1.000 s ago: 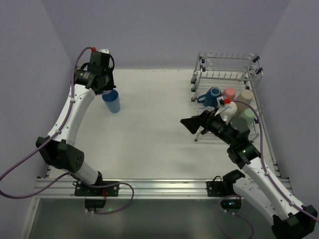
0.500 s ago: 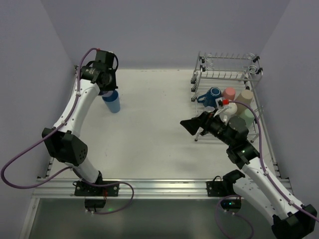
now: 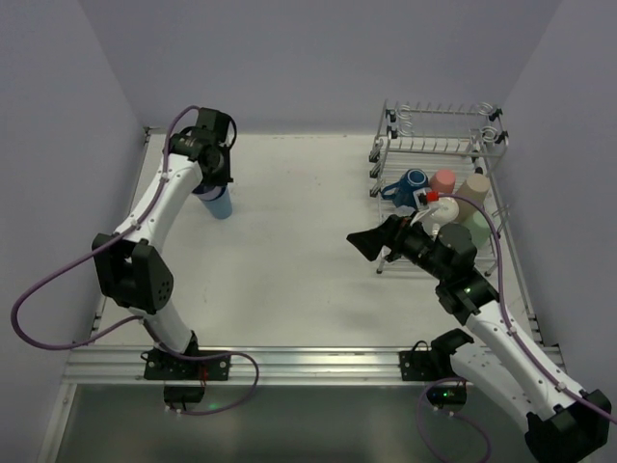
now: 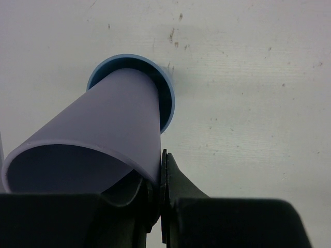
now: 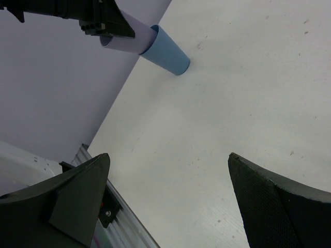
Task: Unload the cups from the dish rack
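A light-blue tumbler (image 3: 221, 204) stands on the table at the far left. A lavender tumbler (image 4: 98, 137) leans with its base inside the light-blue tumbler (image 4: 169, 101). My left gripper (image 4: 161, 155) is shut on the lavender rim, one finger inside and one outside. From above, my left gripper (image 3: 213, 177) covers the lavender tumbler. The dish rack (image 3: 434, 147) stands at the far right, with a dark-blue mug (image 3: 415, 182), a pink cup (image 3: 444, 180), a beige cup (image 3: 474, 187) and a green cup (image 3: 479, 231) on its lower tier. My right gripper (image 3: 370, 241) hangs open and empty just left of the rack.
In the right wrist view, the nested lavender tumbler (image 5: 129, 32) and light-blue tumbler (image 5: 168, 49) show far off below the left gripper (image 5: 101, 20). The right gripper (image 5: 168, 155) has bare tabletop between its fingers. The metal base rail (image 3: 308, 362) runs along the near edge. Walls close the left, back and right.
The left arm has swung right and down over the light-blue tumbler, bringing the lavender tumbler's base into it. The right arm has barely moved.
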